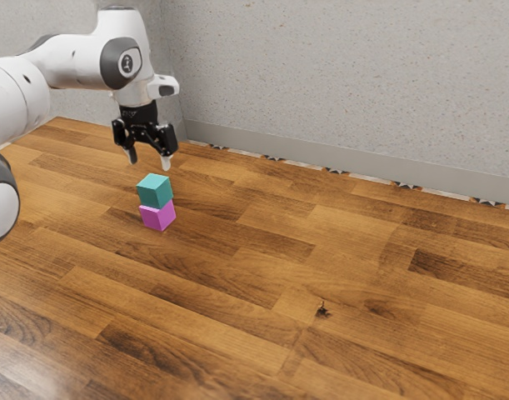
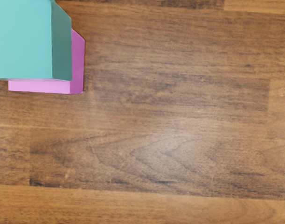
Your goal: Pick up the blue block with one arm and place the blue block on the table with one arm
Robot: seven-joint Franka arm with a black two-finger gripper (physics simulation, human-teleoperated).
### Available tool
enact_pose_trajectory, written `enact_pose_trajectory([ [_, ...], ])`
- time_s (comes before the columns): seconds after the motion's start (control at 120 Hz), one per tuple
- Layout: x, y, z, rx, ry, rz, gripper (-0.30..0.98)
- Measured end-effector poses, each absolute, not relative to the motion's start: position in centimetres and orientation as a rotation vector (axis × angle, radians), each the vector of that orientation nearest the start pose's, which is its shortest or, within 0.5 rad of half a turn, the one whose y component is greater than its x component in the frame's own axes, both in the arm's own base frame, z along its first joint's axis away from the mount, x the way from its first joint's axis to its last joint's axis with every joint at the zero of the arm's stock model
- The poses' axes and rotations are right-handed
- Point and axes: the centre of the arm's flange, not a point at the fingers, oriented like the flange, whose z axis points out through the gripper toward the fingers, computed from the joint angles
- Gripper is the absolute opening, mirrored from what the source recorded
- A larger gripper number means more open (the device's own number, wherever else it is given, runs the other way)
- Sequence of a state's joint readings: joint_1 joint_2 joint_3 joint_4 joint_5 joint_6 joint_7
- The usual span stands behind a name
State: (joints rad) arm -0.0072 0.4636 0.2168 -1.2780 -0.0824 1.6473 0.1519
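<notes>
tabletop [image 1: 237,317] stretches beyond teal block [image 1: 155,191]

so the upper block [image 1: 155,191] is just sitting on the lower block [image 1: 158,217], on the table [image 1: 362,283] (toward the exterior view's left)

Blue block [image 2: 22,39] sits on magenta block [image 2: 78,65], partly cropped by frame edge. Stack slightly offset: strip of magenta top exposed along 1 side, darker side face visible on adj. side. Wood table [image 2: 189,93] near stack: brown planks w/ dark streaks, pale sheen.
</notes>
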Motion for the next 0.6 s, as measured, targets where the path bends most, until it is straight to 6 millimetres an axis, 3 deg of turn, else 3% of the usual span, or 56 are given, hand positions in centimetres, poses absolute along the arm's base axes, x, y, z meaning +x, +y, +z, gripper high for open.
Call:
enact_pose_trajectory([
  [0.083, 68.1, 11.4, 46.8, -3.150, -0.100, 0.107, 0.69],
  [0.183, 68.7, 14.7, 44.2, -3.148, -0.155, 0.082, 0.69],
  [0.333, 70.4, 18.6, 43.0, -3.125, -0.187, -0.005, 0.69],
  [0.5, 73.0, 19.5, 41.6, -3.134, -0.144, -0.085, 0.69],
  [0.6, 73.5, 19.3, 39.3, -3.152, -0.129, -0.058, 0.69],
])
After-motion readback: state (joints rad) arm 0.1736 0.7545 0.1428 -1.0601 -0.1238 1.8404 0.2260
